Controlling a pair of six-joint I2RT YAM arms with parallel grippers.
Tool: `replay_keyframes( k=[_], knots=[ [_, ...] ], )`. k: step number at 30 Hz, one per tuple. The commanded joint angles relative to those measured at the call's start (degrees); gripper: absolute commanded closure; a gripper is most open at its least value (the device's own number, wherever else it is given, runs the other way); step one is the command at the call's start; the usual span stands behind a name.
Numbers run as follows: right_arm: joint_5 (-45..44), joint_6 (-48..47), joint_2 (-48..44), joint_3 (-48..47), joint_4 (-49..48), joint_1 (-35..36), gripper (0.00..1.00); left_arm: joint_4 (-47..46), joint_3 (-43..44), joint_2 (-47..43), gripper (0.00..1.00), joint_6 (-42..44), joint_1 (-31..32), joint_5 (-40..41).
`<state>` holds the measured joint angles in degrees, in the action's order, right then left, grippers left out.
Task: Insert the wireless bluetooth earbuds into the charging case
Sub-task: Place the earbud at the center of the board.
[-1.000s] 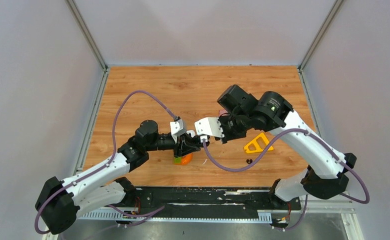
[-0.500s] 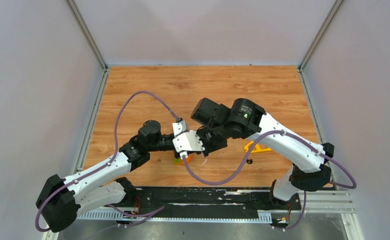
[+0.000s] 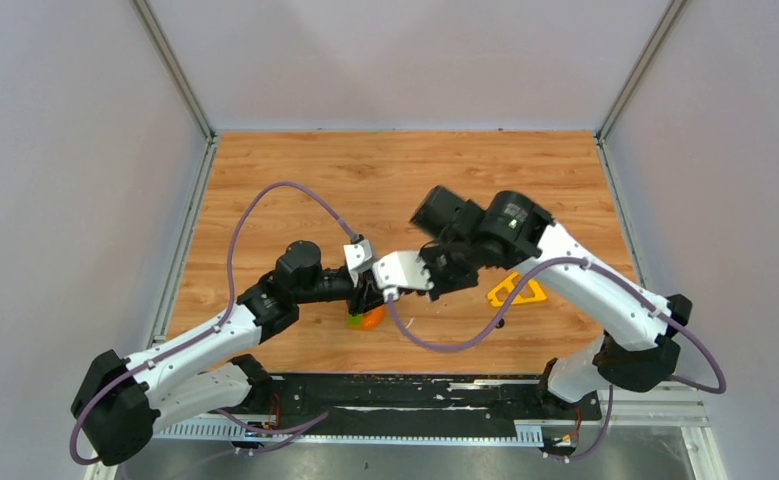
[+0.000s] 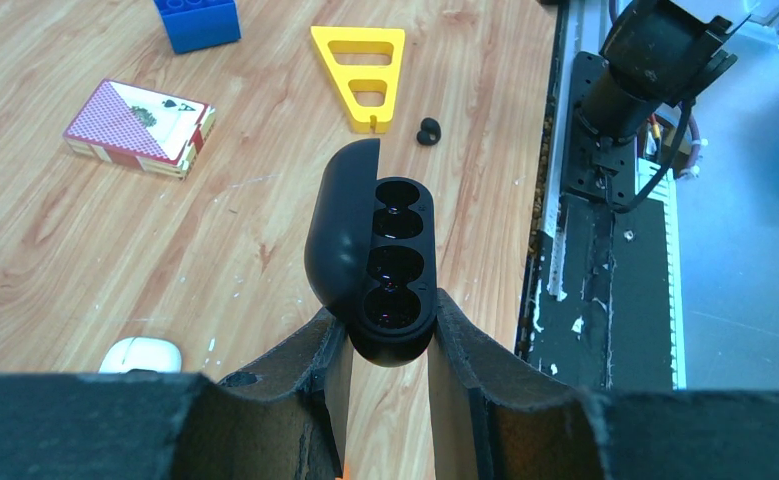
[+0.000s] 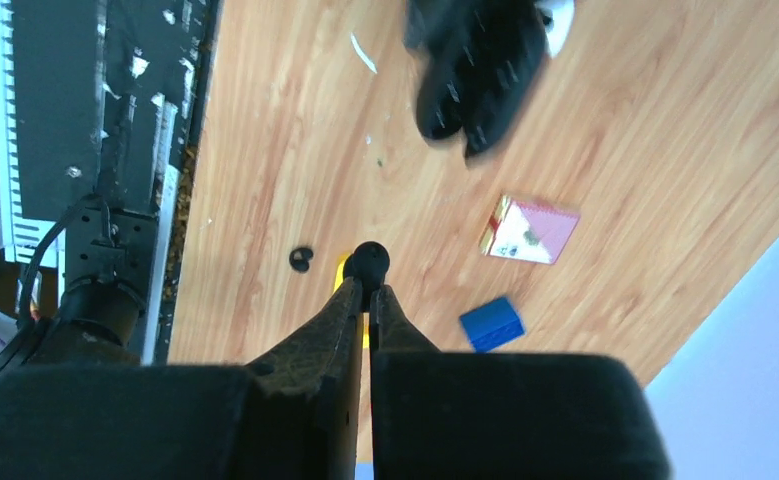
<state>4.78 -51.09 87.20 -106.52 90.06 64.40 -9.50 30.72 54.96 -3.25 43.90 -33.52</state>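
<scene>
My left gripper point(image 4: 386, 325) is shut on a black charging case point(image 4: 390, 260), held above the table with its lid open. Its wells look empty. My right gripper point(image 5: 368, 291) is shut on a small black earbud point(image 5: 369, 262) at its fingertips. A second black earbud point(image 4: 428, 131) lies on the wood near the front edge and also shows in the right wrist view point(image 5: 302, 259). In the top view the right gripper point(image 3: 390, 290) hovers just right of the left gripper point(image 3: 367, 294). No white earbuds are in view.
A yellow triangle frame point(image 4: 360, 60) lies beside the loose earbud. A playing-card box point(image 4: 140, 127), a blue block point(image 4: 197, 20) and a white case point(image 4: 141, 354) lie on the wood. An orange object point(image 3: 368, 319) sits under the left gripper. The black front rail point(image 4: 605, 250) is close.
My right arm swung left until it hung over my left gripper, then drew back a little to the right. My left arm with the case has hardly moved.
</scene>
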Motion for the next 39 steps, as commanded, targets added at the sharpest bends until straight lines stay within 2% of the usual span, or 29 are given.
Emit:
replay_keyframes(
  k=[1, 4, 7, 13, 17, 22, 33, 39],
  knots=[
    [7.58, -6.52, -4.89, 3.30, 1.94, -16.94, 1.00, -0.92, 2.44, -1.25, 1.00, -0.23, 0.31, 0.22],
    [15.62, -11.25, -2.69, 6.19, 1.89, -29.18, 1.00, -1.36, 2.17, -1.50, 1.00, -1.22, 0.31, -0.76],
    [20.86, -12.85, 2.67, 10.33, 1.94, -33.90, 1.00, -1.80, 1.65, -2.77, 1.00, -2.44, 0.31, -0.81],
    [26.84, -13.39, 15.79, 16.16, 1.74, -34.46, 0.97, -2.54, 0.12, -6.83, 1.00, -3.43, 0.31, -3.21],
    [31.61, -13.10, 24.44, 15.33, 1.32, -35.14, 0.96, -2.85, -1.50, -8.37, 1.00, -2.67, 0.31, -4.50],
    [35.50, -9.97, 31.08, 13.54, -0.96, -35.22, 0.93, -3.93, -1.65, -7.24, 1.00, -3.04, 0.31, -6.28],
    [33.22, 0.87, 35.04, 18.18, -13.27, -35.02, 0.88, -4.04, -1.50, -6.05, 1.00, -2.82, 0.31, -7.15],
    [32.34, 3.77, 34.77, 19.71, -16.67, -35.02, 0.76, -4.04, -1.31, -5.32, 1.00, -2.90, 0.31, -7.52]
  ],
)
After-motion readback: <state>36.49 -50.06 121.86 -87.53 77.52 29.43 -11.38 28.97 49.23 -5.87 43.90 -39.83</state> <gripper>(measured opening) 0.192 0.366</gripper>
